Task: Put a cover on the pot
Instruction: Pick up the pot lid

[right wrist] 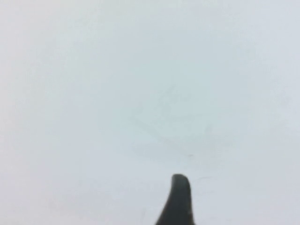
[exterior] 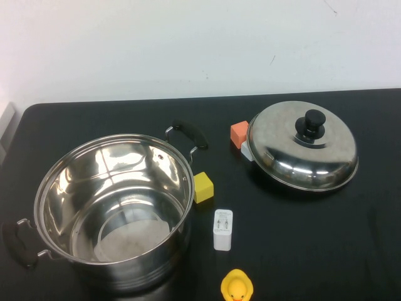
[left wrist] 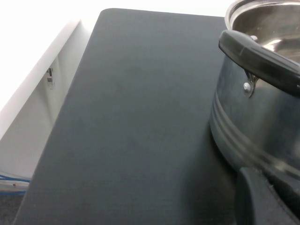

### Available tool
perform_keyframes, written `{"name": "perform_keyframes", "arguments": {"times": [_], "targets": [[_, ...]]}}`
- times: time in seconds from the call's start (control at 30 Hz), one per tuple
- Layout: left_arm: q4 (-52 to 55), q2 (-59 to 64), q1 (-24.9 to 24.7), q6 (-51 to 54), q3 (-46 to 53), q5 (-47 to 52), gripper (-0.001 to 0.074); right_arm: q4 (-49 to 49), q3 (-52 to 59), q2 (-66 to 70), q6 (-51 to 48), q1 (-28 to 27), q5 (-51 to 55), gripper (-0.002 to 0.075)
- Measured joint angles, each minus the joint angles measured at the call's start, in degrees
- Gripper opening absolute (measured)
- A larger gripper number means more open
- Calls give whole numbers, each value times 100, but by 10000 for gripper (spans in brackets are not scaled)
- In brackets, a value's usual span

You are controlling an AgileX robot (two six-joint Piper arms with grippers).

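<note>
The pot (exterior: 113, 204) is a large, deep, shiny steel stockpot. It stands open on the left of the black table, with one black handle (exterior: 191, 134) at its back right and one (exterior: 17, 243) at its front left. The domed steel lid (exterior: 302, 145) with a black knob (exterior: 311, 125) lies on the table at the back right, apart from the pot. Neither gripper shows in the high view. My left gripper (left wrist: 262, 201) is raised beside the pot's wall (left wrist: 253, 122), near a handle (left wrist: 258, 58). My right gripper (right wrist: 180, 204) faces a plain white wall.
Between pot and lid lie a yellow cube (exterior: 203, 187), a white charger block (exterior: 223, 229), an orange cube (exterior: 239, 133) against the lid's rim, and a yellow rubber duck (exterior: 237, 287) at the front edge. The table's left edge (left wrist: 70, 98) shows in the left wrist view.
</note>
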Motion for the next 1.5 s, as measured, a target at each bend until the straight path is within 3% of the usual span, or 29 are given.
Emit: {"name": "perform_keyframes", "arguments": {"times": [0.33, 0.7, 1.03, 1.4, 1.5], "targets": [[0, 0, 0, 0, 0, 0, -3, -764, -1603, 2730, 153, 116, -727, 589], [0, 0, 0, 0, 0, 0, -2, -809, -3175, 4664, 167, 784, -762, 589], [0, 0, 0, 0, 0, 0, -2, -640, -3620, 5565, 148, 920, -762, 538], [0, 0, 0, 0, 0, 0, -2, -526, -3634, 5719, 134, 922, -762, 533], [0, 0, 0, 0, 0, 0, -2, -526, -3634, 5719, 130, 922, -762, 501]]}}
